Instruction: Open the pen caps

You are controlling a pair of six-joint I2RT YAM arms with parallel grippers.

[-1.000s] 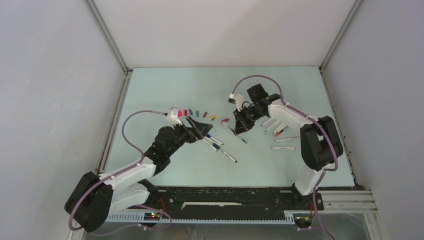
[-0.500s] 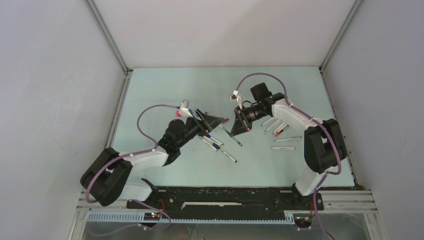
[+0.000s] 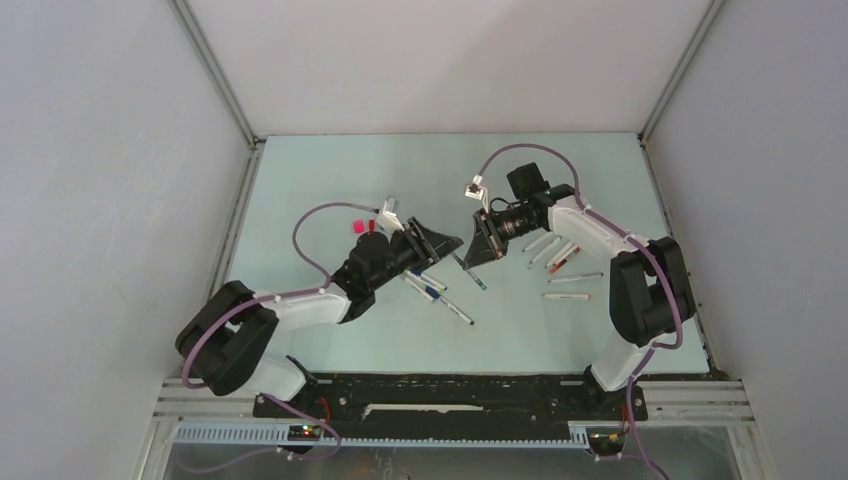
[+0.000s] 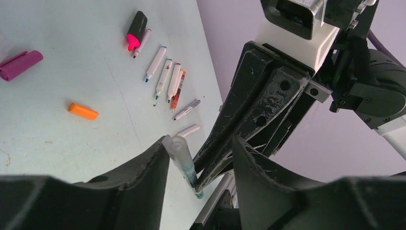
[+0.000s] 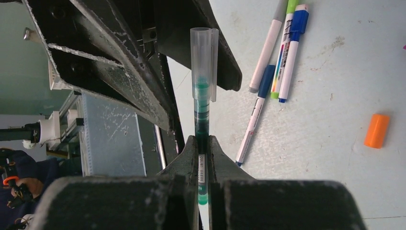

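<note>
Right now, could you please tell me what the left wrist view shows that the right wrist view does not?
Only the left wrist view: a short black highlighter with a pink tip, a magenta plastic cap and a row of white-barrelled pens. Only the right wrist view: three white pens with blue and lime ends, lying together. Both: the green felt-tip pen with its clear cap, clamped in the right claw and sitting between the fingers of the open left claw, plus a small orange cap.

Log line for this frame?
right gripper: shut on green pen | left gripper: open, straddling clear cap | cap: on
</note>
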